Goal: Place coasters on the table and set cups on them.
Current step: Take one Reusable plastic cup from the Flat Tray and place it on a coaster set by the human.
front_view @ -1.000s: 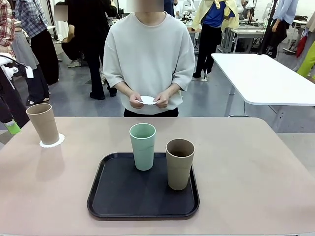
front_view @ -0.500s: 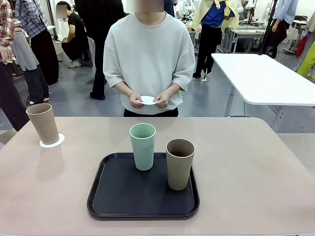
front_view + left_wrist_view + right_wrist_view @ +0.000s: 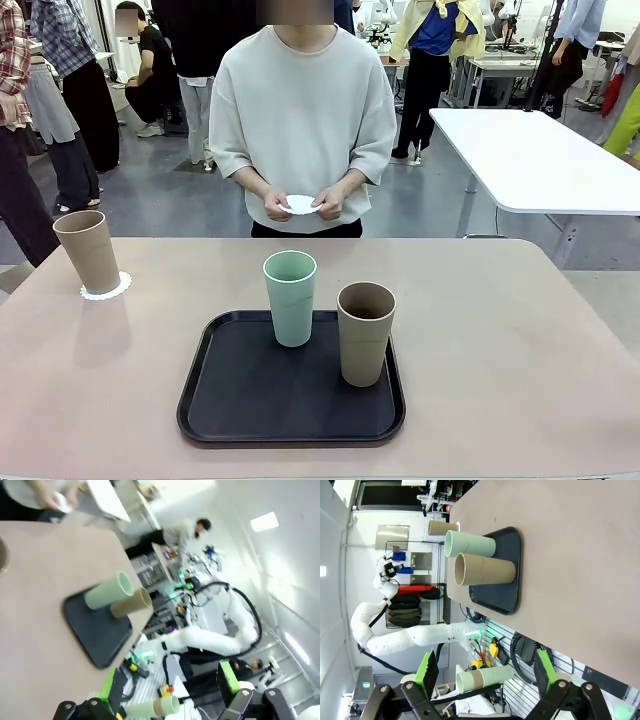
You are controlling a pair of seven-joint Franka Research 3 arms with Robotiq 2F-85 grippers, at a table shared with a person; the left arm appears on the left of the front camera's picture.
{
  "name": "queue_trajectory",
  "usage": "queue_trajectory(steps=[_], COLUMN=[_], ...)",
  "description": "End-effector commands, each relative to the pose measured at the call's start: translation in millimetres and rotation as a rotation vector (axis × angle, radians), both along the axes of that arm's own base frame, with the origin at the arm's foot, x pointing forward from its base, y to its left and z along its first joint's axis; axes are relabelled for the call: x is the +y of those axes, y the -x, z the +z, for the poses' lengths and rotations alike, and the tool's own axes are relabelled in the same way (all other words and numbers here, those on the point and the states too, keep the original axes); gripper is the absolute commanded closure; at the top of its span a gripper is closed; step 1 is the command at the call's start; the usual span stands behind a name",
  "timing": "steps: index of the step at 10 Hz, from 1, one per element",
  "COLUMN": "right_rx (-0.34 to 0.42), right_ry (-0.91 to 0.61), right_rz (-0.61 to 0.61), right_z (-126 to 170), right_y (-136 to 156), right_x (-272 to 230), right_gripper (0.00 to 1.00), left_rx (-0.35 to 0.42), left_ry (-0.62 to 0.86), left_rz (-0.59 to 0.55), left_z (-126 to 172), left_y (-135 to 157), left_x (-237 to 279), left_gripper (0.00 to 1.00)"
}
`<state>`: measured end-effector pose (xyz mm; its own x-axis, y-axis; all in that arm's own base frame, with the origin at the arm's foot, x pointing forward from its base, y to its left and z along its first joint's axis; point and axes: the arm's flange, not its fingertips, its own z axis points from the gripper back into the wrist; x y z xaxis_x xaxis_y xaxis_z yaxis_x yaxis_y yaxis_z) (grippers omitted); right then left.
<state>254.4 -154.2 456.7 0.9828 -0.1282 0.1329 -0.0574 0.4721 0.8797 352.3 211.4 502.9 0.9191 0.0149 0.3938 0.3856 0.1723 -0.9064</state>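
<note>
Beige table (image 3: 520, 340), front view: you've got a tan cup (image 3: 88, 250) on a coaster (image 3: 105, 289) far left; mint cup (image 3: 290, 297) and second tan cup (image 3: 365, 332) on the black tray (image 3: 215, 400); person's hands (image 3: 331, 206) hold a spare coaster (image 3: 300, 204). Left wrist view: left gripper (image 3: 167, 684) spread wide, empty. Right wrist view: right gripper (image 3: 485, 666) spread wide, empty.

Worktop (image 3: 520, 330) matte beige-pink. Tray (image 3: 225, 400) black. Left cup (image 3: 88, 252) and right cup (image 3: 365, 335) tan-brown; middle cup (image 3: 290, 300) mint green. Coaster (image 3: 105, 292) under left cup white, scalloped edge. Person's sweater (image 3: 300, 110) pale grey; held coaster (image 3: 300, 204) white.
</note>
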Motion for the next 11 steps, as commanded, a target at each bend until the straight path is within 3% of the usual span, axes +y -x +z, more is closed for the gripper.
queue_trajectory(steps=[1, 7, 11], right_rx=[-0.01, -0.01, -0.01], right_ry=[-0.014, -0.014, -0.014], right_rz=[0.005, 0.005, 0.005], right_z=[0, 0, 0], right_y=[0, 0, 0], right_x=[0, 0, 0], right_gripper=[0.0, 0.0, 0.0], left_rx=[0.037, 0.211, 0.202], left_ry=[-0.096, -0.159, -0.165], left_rz=[0.063, 0.041, 0.062], left_z=[-4, -24, -36], left_y=[-25, -55, -55], left_x=[1, 33, 30], left_gripper=[0.0, 0.0, 0.0])
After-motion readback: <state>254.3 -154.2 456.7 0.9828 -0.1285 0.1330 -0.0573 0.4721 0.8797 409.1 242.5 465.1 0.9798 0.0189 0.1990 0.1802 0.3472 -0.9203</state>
